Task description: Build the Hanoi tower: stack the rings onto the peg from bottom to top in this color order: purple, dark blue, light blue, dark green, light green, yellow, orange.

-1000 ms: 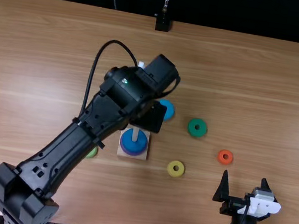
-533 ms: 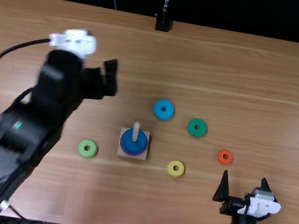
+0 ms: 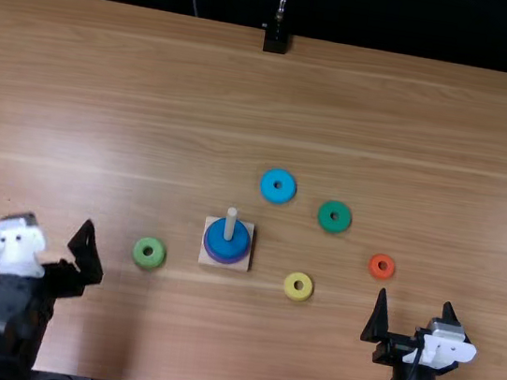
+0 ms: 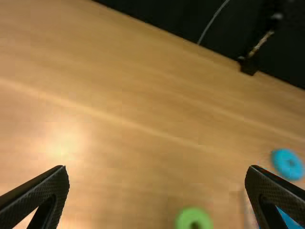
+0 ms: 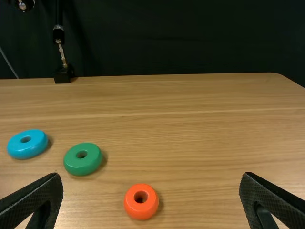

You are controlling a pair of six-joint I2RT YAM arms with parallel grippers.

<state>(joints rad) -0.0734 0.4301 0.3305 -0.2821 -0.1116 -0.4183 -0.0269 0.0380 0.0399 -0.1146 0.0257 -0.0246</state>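
Observation:
On the wooden base [image 3: 239,262] the peg [image 3: 231,217] stands upright through the dark blue ring [image 3: 238,245], with the purple ring [image 3: 208,251] under it. Loose on the table lie the light blue ring [image 3: 279,174], dark green ring [image 3: 335,204], light green ring [image 3: 140,257], yellow ring [image 3: 288,291] and orange ring [image 3: 374,269]. My left gripper [image 3: 48,251] is at the front left, left of the light green ring; in its wrist view the gripper [image 4: 157,181] is open and holds nothing. My right gripper [image 3: 413,316], front right below the orange ring, stands open and empty; its wrist view shows the gripper [image 5: 151,183].
A black camera stand [image 3: 276,40] rises at the table's far edge. The two arms are at opposite front corners of the table [image 3: 413,127], with the rings and base between them.
The left arm has swung from over the base back to the front left, uncovering the peg, light blue ring and light green ring. The right arm and the rings have stayed put.

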